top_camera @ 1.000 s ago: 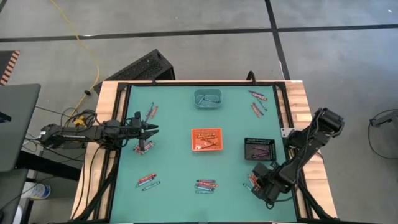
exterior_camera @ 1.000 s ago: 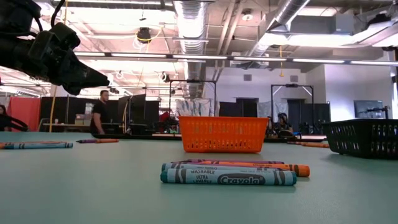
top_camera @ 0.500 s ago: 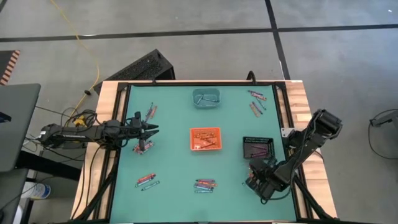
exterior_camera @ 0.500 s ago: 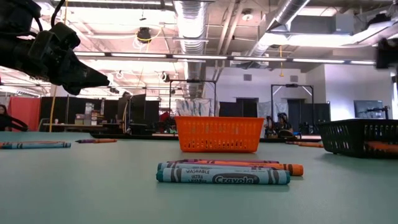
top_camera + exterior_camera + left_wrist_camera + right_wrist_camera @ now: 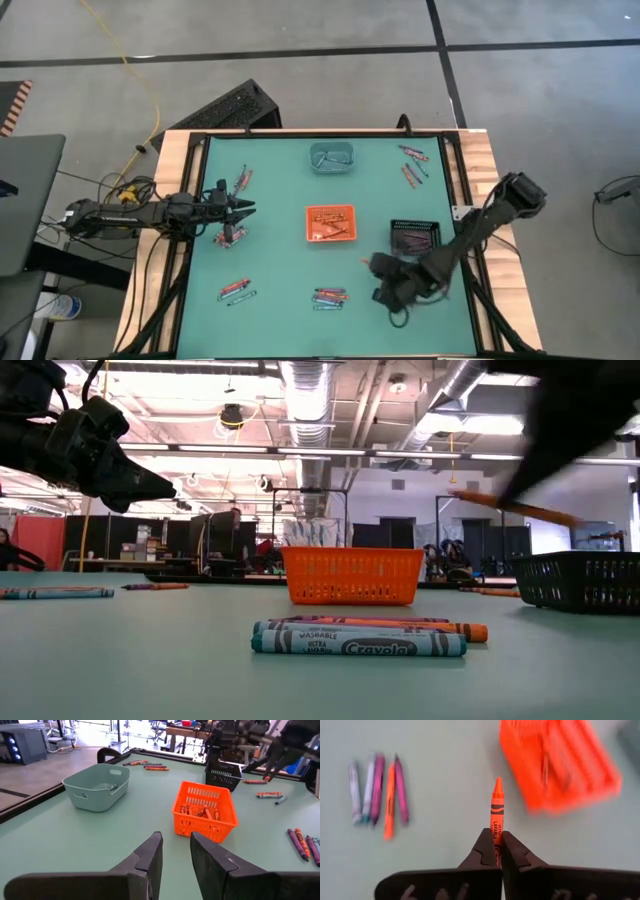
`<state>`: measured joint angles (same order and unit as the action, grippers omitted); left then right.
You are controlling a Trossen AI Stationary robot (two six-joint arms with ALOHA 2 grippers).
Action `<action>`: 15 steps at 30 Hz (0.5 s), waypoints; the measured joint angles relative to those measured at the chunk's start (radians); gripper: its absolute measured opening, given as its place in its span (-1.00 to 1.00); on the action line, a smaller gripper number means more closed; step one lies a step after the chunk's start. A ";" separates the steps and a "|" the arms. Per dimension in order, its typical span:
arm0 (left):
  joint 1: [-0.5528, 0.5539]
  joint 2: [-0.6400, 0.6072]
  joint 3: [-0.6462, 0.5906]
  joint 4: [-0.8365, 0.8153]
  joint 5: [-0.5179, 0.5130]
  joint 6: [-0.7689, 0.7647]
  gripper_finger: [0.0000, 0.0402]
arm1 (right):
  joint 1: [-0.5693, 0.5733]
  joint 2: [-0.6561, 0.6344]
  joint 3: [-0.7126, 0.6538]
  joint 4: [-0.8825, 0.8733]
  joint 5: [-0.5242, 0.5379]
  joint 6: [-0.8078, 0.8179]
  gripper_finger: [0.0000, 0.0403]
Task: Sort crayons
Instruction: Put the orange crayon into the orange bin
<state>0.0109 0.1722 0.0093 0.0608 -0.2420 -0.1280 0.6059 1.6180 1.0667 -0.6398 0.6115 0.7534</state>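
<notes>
Grey concrete floor w/ dark seam lines, yellow cable trailing across it. Black keyboard-like unit on floor just behind table. Dark grey desk-like panel at left edge of high view. Beyond table in low view: open industrial ceiling w/ silver ducts, fluorescent strip lights, white back wall, dark partitions, person standing far off.

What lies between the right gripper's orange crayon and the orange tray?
Only bare green table. In the right wrist view the right gripper grips an orange crayon, and nothing lies between it and the orange tray.
</notes>
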 joint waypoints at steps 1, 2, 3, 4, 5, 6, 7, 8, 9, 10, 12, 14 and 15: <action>0.000 0.000 0.000 0.000 0.000 0.000 -0.56 | -0.026 0.000 0.009 0.044 -0.002 -0.099 -0.98; 0.000 0.000 0.000 0.000 0.000 0.000 -0.56 | -0.053 0.000 0.017 0.087 -0.006 -0.188 -0.98; 0.000 0.000 0.000 0.000 0.000 0.000 -0.56 | -0.081 0.000 0.024 0.136 -0.013 -0.275 -0.98; 0.000 0.000 0.000 0.000 0.000 0.000 -0.56 | -0.109 0.000 0.029 0.178 -0.027 -0.353 -0.98; 0.000 0.000 0.000 0.000 0.000 0.000 -0.56 | -0.140 -0.001 0.031 0.216 -0.046 -0.422 -0.98; 0.000 0.000 0.000 0.000 0.000 0.000 -0.56 | -0.169 -0.001 0.032 0.251 -0.069 -0.481 -0.98; 0.000 0.000 0.000 0.000 0.000 0.000 -0.56 | -0.197 -0.001 0.032 0.283 -0.091 -0.532 -0.98; 0.000 0.000 0.000 0.000 0.000 0.000 -0.56 | -0.227 -0.001 0.032 0.306 -0.109 -0.576 -0.98; 0.000 0.000 0.000 0.000 0.000 0.000 -0.56 | -0.254 -0.001 0.032 0.322 -0.124 -0.611 -0.98; 0.000 0.000 0.000 0.000 0.000 0.000 -0.56 | -0.281 0.002 0.032 0.336 -0.138 -0.639 -0.98; 0.000 0.000 0.000 0.000 0.000 0.000 -0.56 | -0.330 0.006 0.032 0.344 -0.148 -0.685 -0.98; 0.000 0.000 0.000 0.000 0.000 0.000 -0.56 | -0.376 0.009 0.032 0.340 -0.183 -0.711 -0.98; 0.000 0.000 0.000 0.000 0.000 0.000 -0.56 | -0.397 0.013 0.032 0.345 -0.203 -0.721 -0.98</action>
<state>0.0109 0.1722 0.0093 0.0608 -0.2420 -0.1280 0.2089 1.6307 1.0991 -0.2950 0.4081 0.0319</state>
